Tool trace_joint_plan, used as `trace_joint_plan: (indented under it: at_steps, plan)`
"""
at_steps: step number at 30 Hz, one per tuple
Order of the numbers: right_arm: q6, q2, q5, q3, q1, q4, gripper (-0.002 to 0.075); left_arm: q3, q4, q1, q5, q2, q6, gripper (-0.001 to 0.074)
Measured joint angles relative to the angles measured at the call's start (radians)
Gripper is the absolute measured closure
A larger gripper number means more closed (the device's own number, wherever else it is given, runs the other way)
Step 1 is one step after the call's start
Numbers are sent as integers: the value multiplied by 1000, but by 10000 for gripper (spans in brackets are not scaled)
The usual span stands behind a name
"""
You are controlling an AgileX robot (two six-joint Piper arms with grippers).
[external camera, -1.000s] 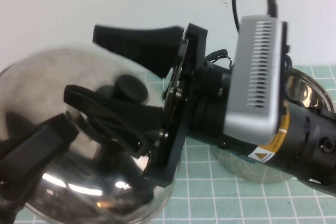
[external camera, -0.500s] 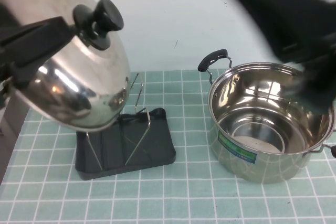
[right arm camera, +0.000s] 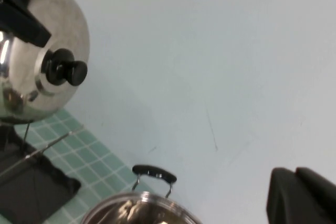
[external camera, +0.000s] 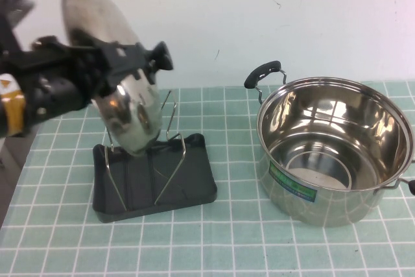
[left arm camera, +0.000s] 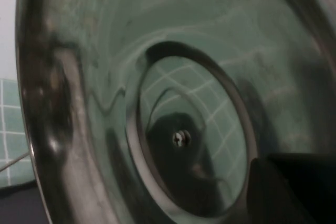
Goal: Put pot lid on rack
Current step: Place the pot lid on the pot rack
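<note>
My left gripper [external camera: 130, 61] is shut on the pot lid [external camera: 126, 111] and holds it on edge above the rack [external camera: 155, 183], with the black knob [external camera: 161, 56] pointing right. The lid's lower rim is level with the rack's wire loops [external camera: 170, 128]; I cannot tell if it touches. The left wrist view is filled by the lid's shiny underside [left arm camera: 105, 93], with one dark finger [left arm camera: 294, 187] on it. The right wrist view shows the lid [right arm camera: 37, 87], its knob [right arm camera: 65, 69] and the rack [right arm camera: 31, 187] from afar. My right gripper [right arm camera: 302, 200] is raised, shut and empty, out of the high view.
The deep steel pot [external camera: 334, 160] with black handles and a green label stands empty to the right of the rack, also seen in the right wrist view [right arm camera: 136, 211]. A green tiled mat [external camera: 227, 244] covers the table. A white wall stands behind.
My left arm has swung the lid from tilted and near the camera to on edge, down over the rack. My right arm has pulled back out of the high view.
</note>
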Motion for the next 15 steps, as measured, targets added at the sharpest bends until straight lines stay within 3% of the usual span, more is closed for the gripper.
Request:
trace_joint_plan:
  at_steps: [6,15]
  plan:
    - [0,-3,70,0,0,31,725,0,-5,-132,173,65,112,624]
    - [9,-3,74,12,0,36,726,85,-14,-146,254,78,191,624]
